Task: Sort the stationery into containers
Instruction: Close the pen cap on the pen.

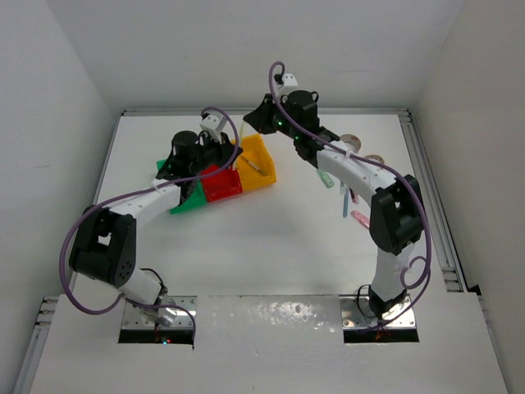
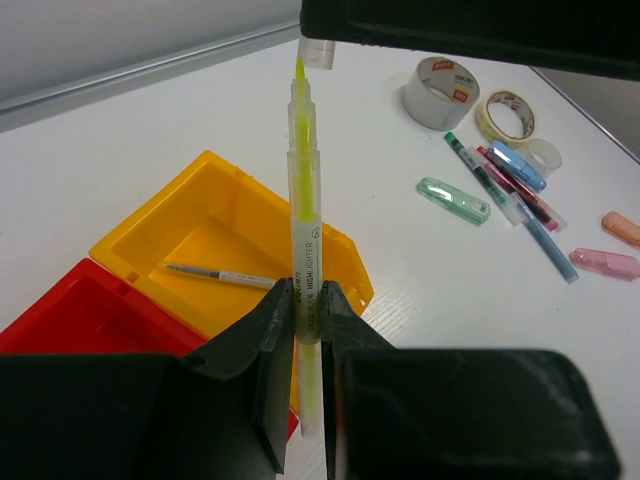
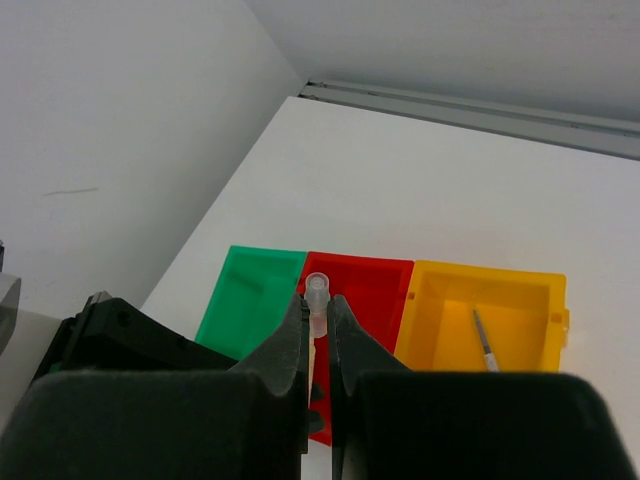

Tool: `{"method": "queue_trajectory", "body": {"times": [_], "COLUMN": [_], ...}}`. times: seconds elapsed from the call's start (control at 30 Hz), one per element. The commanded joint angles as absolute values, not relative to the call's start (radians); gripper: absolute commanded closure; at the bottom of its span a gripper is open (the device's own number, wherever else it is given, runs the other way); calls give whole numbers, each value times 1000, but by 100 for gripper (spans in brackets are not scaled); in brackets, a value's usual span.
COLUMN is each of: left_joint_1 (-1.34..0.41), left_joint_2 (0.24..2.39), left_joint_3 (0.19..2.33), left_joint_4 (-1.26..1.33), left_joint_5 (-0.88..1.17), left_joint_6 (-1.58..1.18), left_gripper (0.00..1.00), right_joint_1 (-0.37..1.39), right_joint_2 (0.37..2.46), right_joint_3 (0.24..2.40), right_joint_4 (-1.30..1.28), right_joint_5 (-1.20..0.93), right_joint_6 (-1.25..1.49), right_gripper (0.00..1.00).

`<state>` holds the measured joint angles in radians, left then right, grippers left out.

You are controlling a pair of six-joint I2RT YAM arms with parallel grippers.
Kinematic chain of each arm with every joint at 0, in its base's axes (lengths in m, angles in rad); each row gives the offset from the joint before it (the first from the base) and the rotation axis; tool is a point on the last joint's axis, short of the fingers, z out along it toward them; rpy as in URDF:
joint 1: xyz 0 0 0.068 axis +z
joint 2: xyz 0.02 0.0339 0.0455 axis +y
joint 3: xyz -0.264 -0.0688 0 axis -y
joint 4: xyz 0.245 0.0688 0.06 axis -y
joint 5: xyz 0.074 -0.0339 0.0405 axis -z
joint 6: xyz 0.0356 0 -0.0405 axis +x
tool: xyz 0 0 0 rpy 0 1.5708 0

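My left gripper (image 2: 305, 295) is shut on a yellow highlighter (image 2: 302, 200), held upright above the yellow bin (image 2: 215, 175). Its bare tip sits just under a clear cap (image 2: 318, 52). My right gripper (image 3: 318, 305) is shut on that cap (image 3: 318, 290) from the side. Below lie the joined containers: green (image 3: 250, 290), red (image 3: 375, 285) and yellow (image 3: 500, 300). A thin pen (image 3: 483, 342) lies in the yellow one. In the top view both grippers meet over the bins, the left (image 1: 234, 149) just below the right (image 1: 248, 127).
Loose stationery lies on the table to the right of the bins: a grey-white tape roll (image 2: 441, 92), a tan tape roll (image 2: 510, 117), a pale-green stick (image 2: 453, 200), a bundle of pens (image 2: 525, 200), and two pink sticks (image 2: 605, 263).
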<state>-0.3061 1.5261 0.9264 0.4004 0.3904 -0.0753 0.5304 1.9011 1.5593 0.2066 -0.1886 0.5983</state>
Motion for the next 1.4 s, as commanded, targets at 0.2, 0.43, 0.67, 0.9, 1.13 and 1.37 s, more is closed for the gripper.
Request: {"method": "queue_trajectory", "body": {"times": [0.2, 0.43, 0.67, 0.9, 1.13, 1.37], "left_joint_1": [-307, -308, -308, -307, -304, -302], "left_joint_2": [1526, 1525, 1522, 1520, 1517, 1517], "left_joint_3": [957, 953, 945, 942, 937, 936], "left_joint_4": [437, 443, 449, 454, 454, 454], "left_joint_5": [388, 388, 385, 383, 382, 382], "left_joint_6": [-66, -64, -66, -66, -66, -66], "left_gripper": [100, 100, 100, 100, 100, 100], "right_joint_1": [529, 534, 538, 546, 548, 545], "right_joint_2": [1845, 1859, 1881, 1908, 1927, 1921], "right_joint_3": [1623, 1623, 1612, 1624, 1638, 1640], "right_joint_4": [230, 213, 204, 206, 183, 167], "right_joint_5": [-216, -216, -202, -207, -207, -199], "right_joint_6": [578, 578, 561, 572, 558, 537], "right_gripper": [100, 100, 100, 100, 100, 100]}}
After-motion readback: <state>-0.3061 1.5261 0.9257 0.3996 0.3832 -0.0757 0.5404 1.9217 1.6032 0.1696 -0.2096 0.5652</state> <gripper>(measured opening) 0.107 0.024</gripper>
